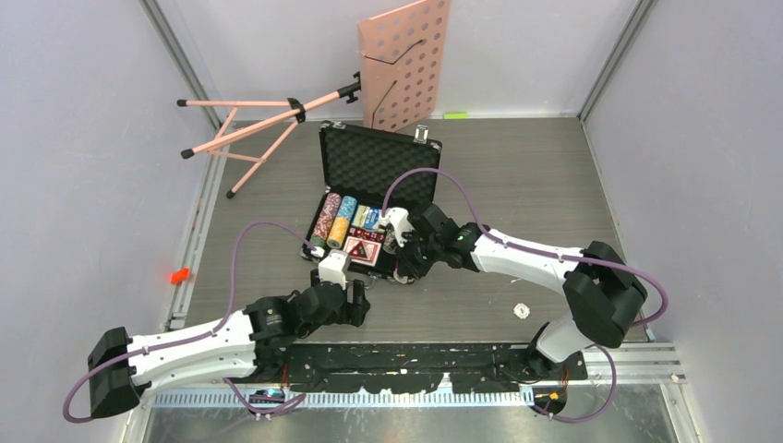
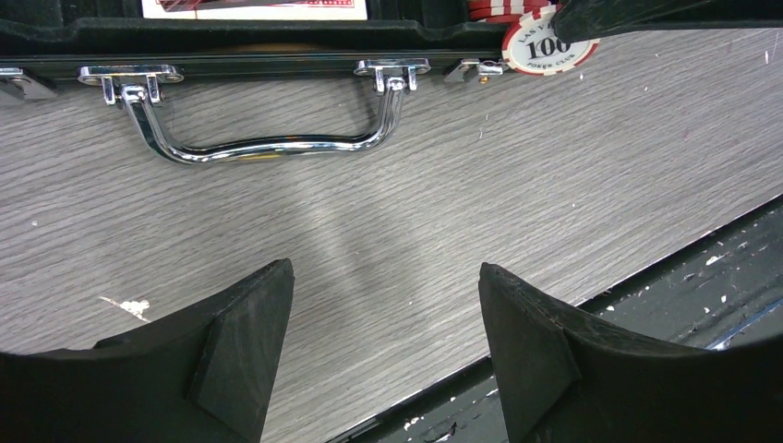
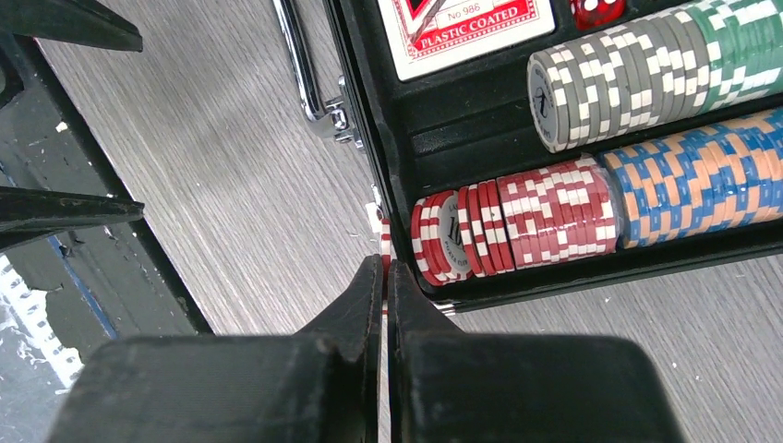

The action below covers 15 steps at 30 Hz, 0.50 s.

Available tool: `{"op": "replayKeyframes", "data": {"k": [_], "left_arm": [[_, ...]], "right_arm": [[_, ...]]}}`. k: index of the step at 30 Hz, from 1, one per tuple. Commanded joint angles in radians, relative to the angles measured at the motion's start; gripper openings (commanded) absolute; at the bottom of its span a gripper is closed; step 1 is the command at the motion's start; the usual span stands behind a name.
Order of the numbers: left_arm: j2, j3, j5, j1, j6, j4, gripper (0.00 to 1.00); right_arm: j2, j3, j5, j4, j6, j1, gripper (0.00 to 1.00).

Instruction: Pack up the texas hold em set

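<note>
**Top external view.** The case (image 1: 379, 166) stands open in the middle of the table (image 1: 517, 185). Its lid is upright toward the far edge and its handle side faces the near edge. Rows of chips (image 1: 340, 218) lie in the tray. The right gripper (image 1: 399, 245) is at the near right corner of the case. The left gripper (image 1: 342, 284) is just in front of the case's near side. A music stand (image 1: 406, 65) lies by the far edge, apart from the case.

**Left wrist view.** The left fingers (image 2: 249, 323) are spread wide with nothing between them, above bare table. The chrome handle (image 2: 268, 143) lies ahead. To its right, a red-and-white chip (image 2: 551, 46) stands on edge against the case's near wall, with a dark finger over its upper rim.

**Right wrist view.** The jaws are pressed together, and the thin rim of the red-and-white chip shows at their tips. They are judged to be pinching it beside the red row (image 3: 517, 217). A card deck (image 3: 462, 28) and a red die (image 3: 596, 11) sit in the tray.

**Handling.**
- **Chips:** They are light, stiff and smooth, and will likely slip or roll when on edge. Grip them across the flat faces.
- **Case:** When loaded it is probably heavy and rigid. Close it by pushing on the lid's upper edge, and lift it by the handle.
</note>
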State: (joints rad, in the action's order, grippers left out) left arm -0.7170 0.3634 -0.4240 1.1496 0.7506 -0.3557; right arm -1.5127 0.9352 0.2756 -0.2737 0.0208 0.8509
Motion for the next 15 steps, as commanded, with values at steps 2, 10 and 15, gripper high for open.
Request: {"op": "replayKeyframes", "data": {"k": [2,10,15], "left_arm": [[0.008,0.020,-0.005,-0.009,-0.014,0.022,0.76],[0.021,0.017,0.000,-0.017,-0.016,0.017,0.76],[0.014,0.016,0.005,-0.019,-0.016,0.018,0.76]], "right_arm": [[0.003,0.025,-0.131,0.035,0.000,0.007,0.01],[0.022,0.024,-0.195,0.048,0.019,0.007,0.01],[0.020,0.031,-0.226,0.045,0.031,0.005,0.01]]}}
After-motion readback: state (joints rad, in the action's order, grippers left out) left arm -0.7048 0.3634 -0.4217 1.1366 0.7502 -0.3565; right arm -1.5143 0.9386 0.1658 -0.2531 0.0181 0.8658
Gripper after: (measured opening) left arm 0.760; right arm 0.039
